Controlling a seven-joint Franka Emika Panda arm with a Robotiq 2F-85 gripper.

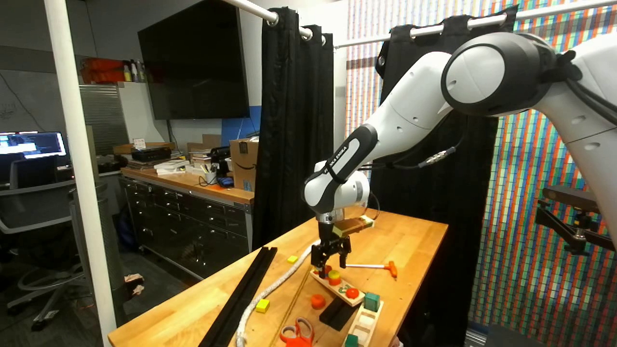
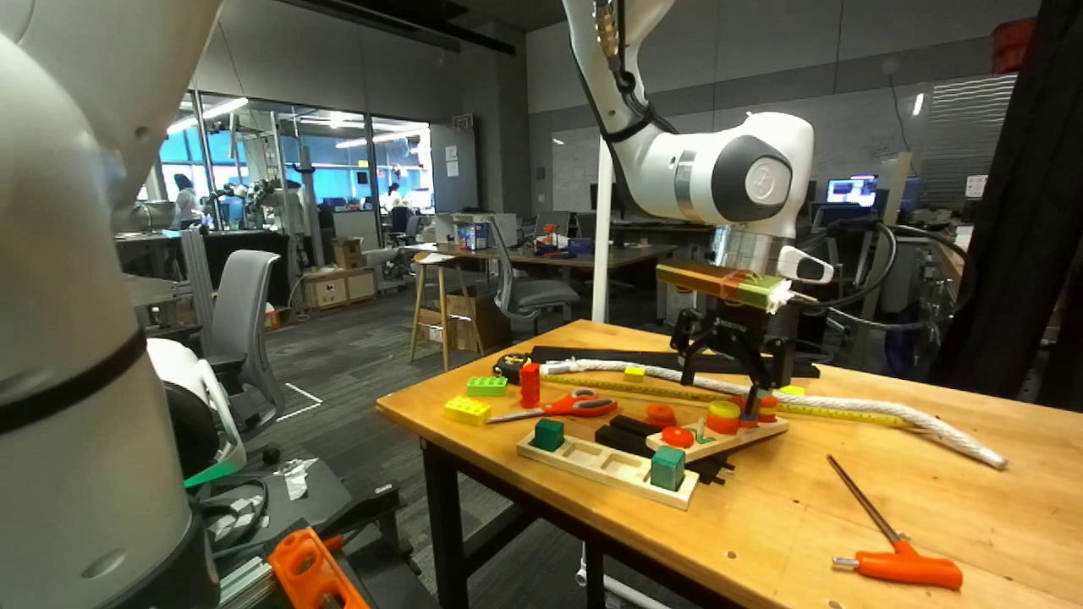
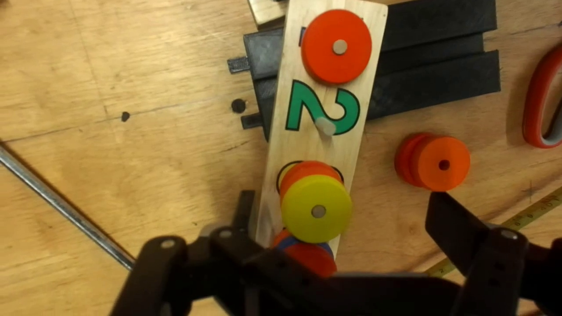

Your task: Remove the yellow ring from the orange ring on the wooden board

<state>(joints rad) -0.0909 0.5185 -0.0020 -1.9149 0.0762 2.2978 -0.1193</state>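
The yellow ring [image 3: 307, 226] sits on top of the orange ring [image 3: 307, 169] on a peg of the narrow wooden board [image 3: 322, 151] marked with numbers. The yellow ring shows in both exterior views [image 1: 334, 273] [image 2: 722, 409], with the orange ring below it [image 1: 335, 282] [image 2: 721, 426]. My gripper [image 3: 344, 208] is open and empty. In the wrist view the yellow ring lies between its fingers, nearer the left finger and apart from both. In both exterior views the fingers [image 1: 332, 270] [image 2: 719, 396] point down at the stack; the exact height gap is hard to tell.
A red and blue ring stack [image 3: 309, 259] stands close beside, partly hidden by the gripper. A red ring [image 3: 325, 66] sits on another peg. Loose orange rings [image 3: 439, 164], a black track piece [image 3: 439, 70], scissors [image 2: 584, 404], a rope [image 2: 914, 414] and a green-block tray [image 2: 592, 465] lie around.
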